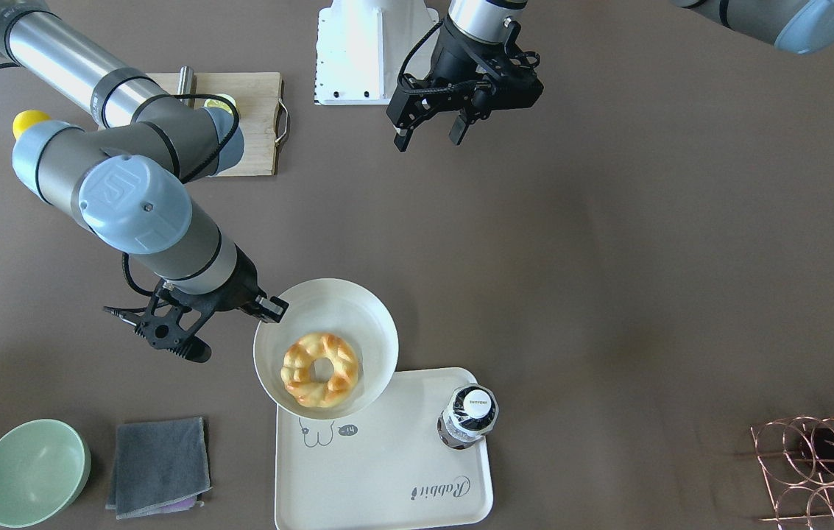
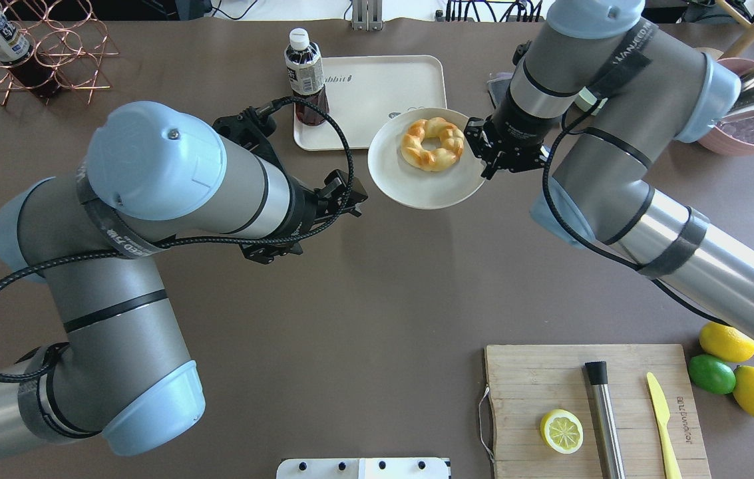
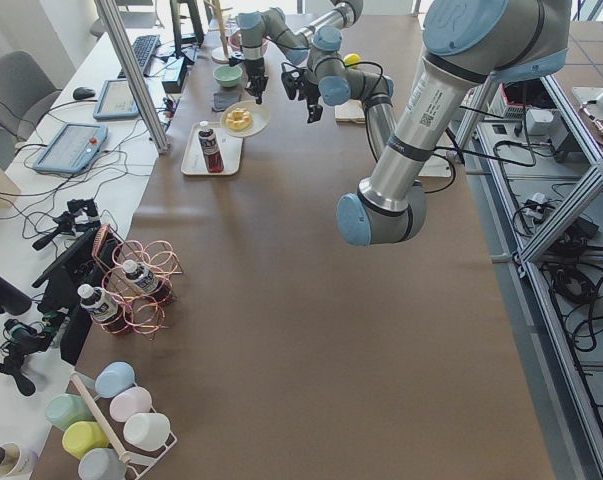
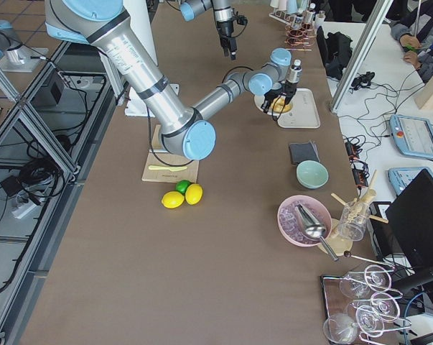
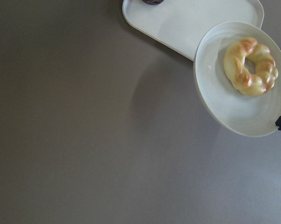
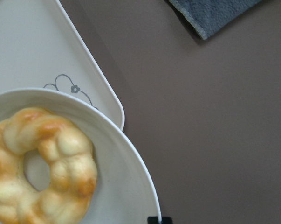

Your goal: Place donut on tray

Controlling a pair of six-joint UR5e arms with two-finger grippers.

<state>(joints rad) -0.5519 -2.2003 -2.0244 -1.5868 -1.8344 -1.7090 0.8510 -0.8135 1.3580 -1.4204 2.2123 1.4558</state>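
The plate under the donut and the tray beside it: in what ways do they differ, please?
The plate is round and plain; the tray is rectangular, with a rabbit drawing and script. The plate carries the donut; the tray carries a bottle. The right gripper grips the plate's rim, holding it over one tray corner; the tray lies flat on the table. Both are cream-white.

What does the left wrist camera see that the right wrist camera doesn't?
Only the left wrist view shows the base of a dark bottle at its top edge and a wide stretch of table. Only the right wrist view shows the grey cloth and the drawing on the tray. Both show the donut lying on the white plate, whose edge overlaps a tray corner.
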